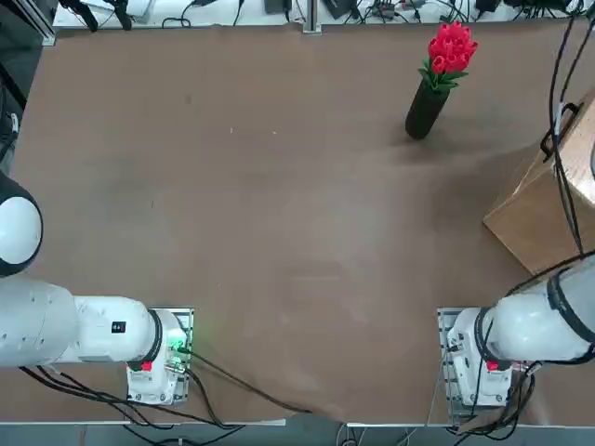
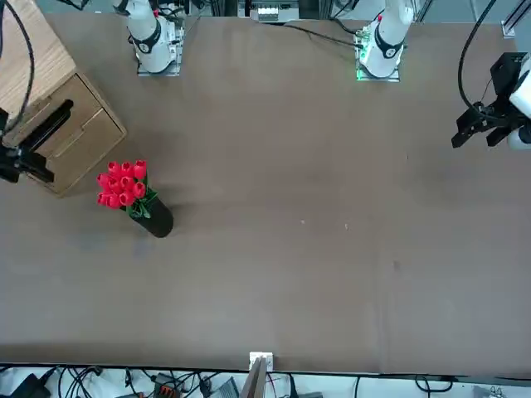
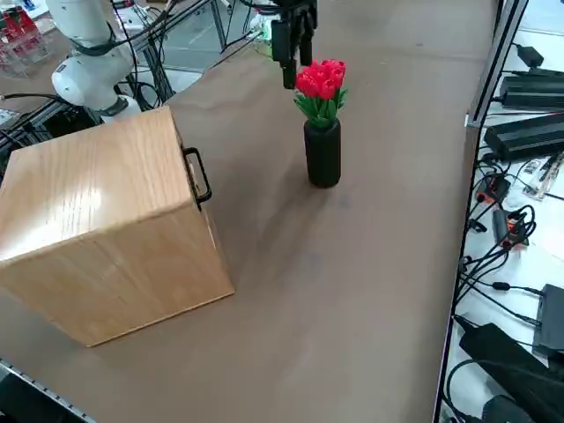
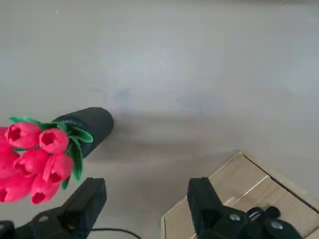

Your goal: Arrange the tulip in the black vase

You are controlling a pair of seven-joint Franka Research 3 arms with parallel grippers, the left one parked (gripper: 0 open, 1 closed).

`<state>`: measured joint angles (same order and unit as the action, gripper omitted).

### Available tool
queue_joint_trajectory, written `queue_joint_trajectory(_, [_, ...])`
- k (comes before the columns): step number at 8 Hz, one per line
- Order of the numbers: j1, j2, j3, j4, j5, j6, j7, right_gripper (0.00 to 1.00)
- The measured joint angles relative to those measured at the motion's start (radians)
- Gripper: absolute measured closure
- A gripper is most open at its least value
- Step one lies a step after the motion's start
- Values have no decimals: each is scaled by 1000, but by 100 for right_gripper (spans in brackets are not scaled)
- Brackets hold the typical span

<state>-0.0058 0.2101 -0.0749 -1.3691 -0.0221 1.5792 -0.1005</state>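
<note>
Tulip [image 1: 451, 48]: bright red blooms, green leaves beneath. Black vase [image 1: 426, 111]: matte black, plain, no pattern. Surface [image 1: 279, 214]: uniform dull brown, unpatterned. Wooden box [image 3: 110, 225] on right: pale honey wood, fine grain streaks, black handle on side. Right hand [image 4: 147, 204]: black fingers, spread apart, nothing between them. Arm bodies: white with dark joint bands; bases metal grey with red tabs, green light glowing at left base. Cables at surface edges: black.
</note>
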Motion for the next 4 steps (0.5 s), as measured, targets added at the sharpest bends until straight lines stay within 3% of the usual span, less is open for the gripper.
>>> queue_joint_trajectory(4, [-30,-117,44,-111,0,7,9,0])
